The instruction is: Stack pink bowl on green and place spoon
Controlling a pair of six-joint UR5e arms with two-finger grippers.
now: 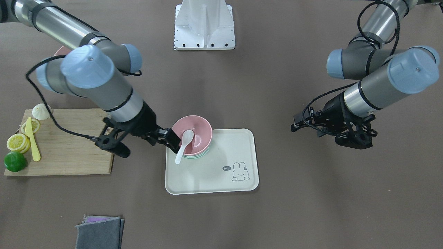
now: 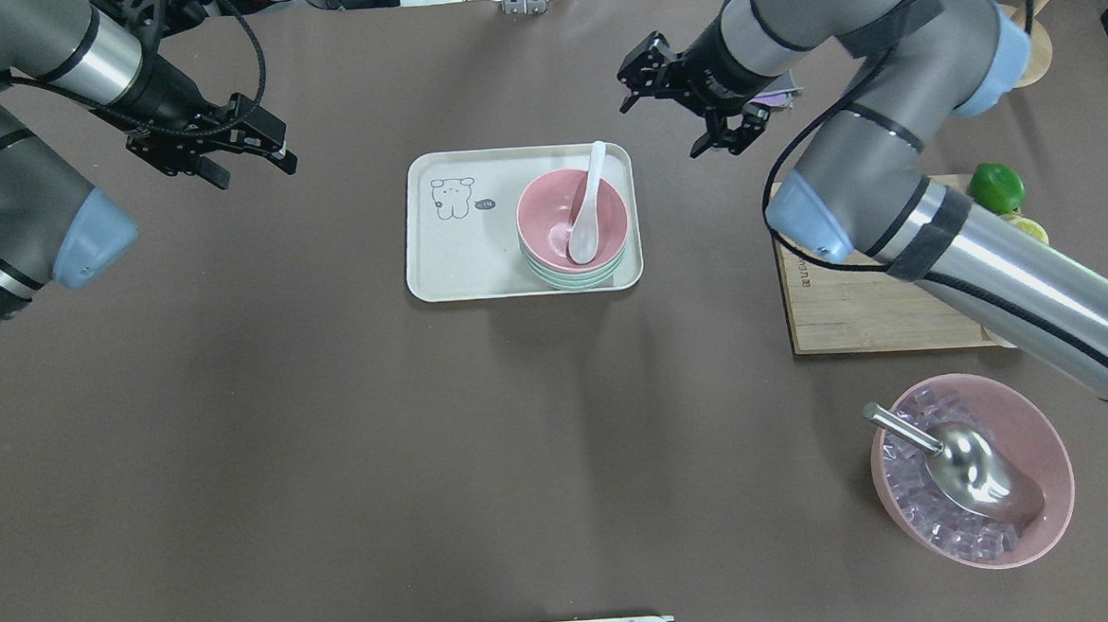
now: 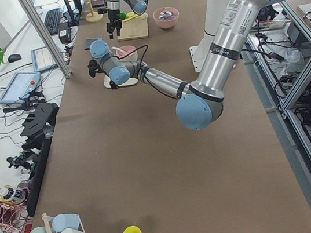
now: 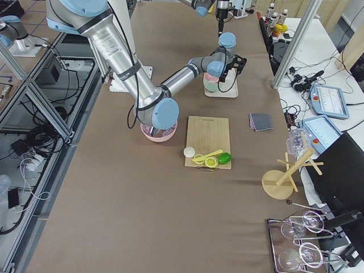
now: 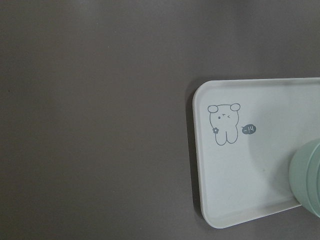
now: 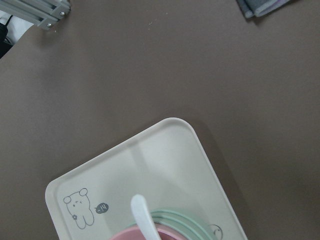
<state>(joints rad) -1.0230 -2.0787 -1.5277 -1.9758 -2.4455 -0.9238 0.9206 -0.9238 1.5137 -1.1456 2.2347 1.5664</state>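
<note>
The small pink bowl (image 2: 549,207) sits stacked on the mint-green bowl (image 2: 573,281) at the right end of the cream tray (image 2: 466,259). The white spoon (image 2: 587,219) lies in the pink bowl, its scoop inside and its handle over the far rim. My right gripper (image 2: 663,120) is open and empty, just beyond the spoon's handle and apart from it. It also shows in the front view (image 1: 169,141) next to the pink bowl (image 1: 200,129) and the spoon (image 1: 185,140). My left gripper (image 2: 253,170) is open and empty, left of the tray.
A wooden cutting board (image 1: 69,145) holds a lime (image 1: 15,161), lemon slices and a yellow knife (image 1: 32,140). A larger pink bowl (image 2: 1044,437) holds ice and a steel scoop (image 2: 975,464). A grey cloth (image 1: 100,233) lies near the operators' table edge.
</note>
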